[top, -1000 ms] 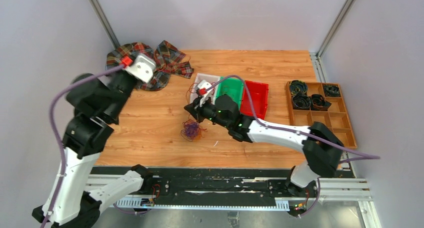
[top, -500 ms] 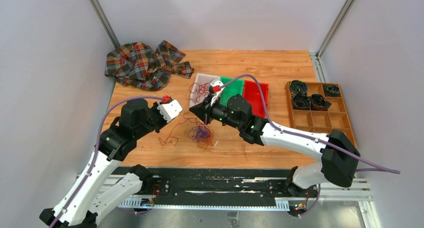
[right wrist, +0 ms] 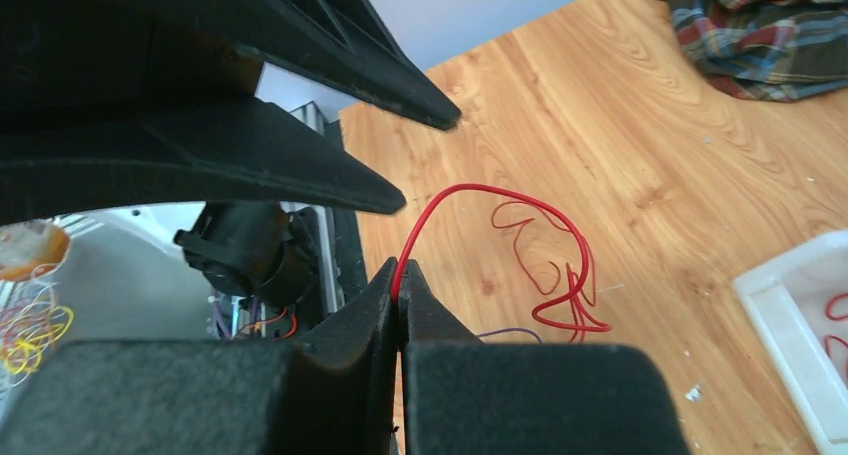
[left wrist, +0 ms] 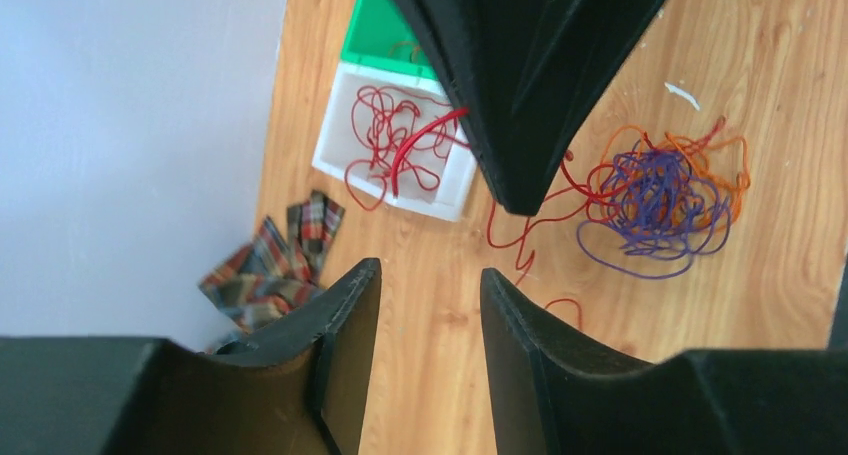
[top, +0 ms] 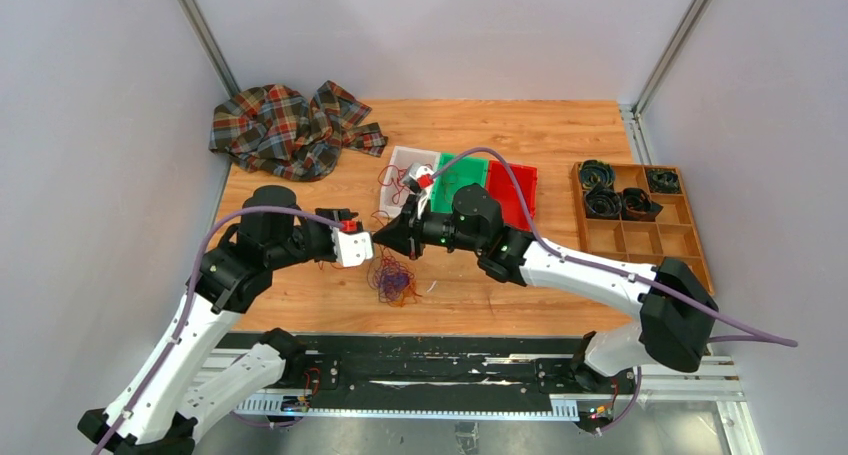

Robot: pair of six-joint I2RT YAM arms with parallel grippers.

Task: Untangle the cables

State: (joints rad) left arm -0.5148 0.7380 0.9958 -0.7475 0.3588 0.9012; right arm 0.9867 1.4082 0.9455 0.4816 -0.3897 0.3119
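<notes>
1. Near the front middle of the wooden table, the loose tangle of cables lies on the boards, purple loops at its heart and orange and red strands round the edge.
2. The right gripper has its fingers pressed together on one red cable, which arches up from the pinch and drops to a few red loops on the wood.
3. The left gripper faces it tip to tip, its fingers parted with nothing between them (its wrist view shows bare wood through the gap).
4. In the top view both grippers meet just behind the tangle. Whether the left fingers touch the red cable I cannot tell.
5. More red cable sits coiled in the white bin, which adjoins a green bin, with a red bin beyond that.
6. A plaid cloth lies crumpled at the far left corner.
</notes>
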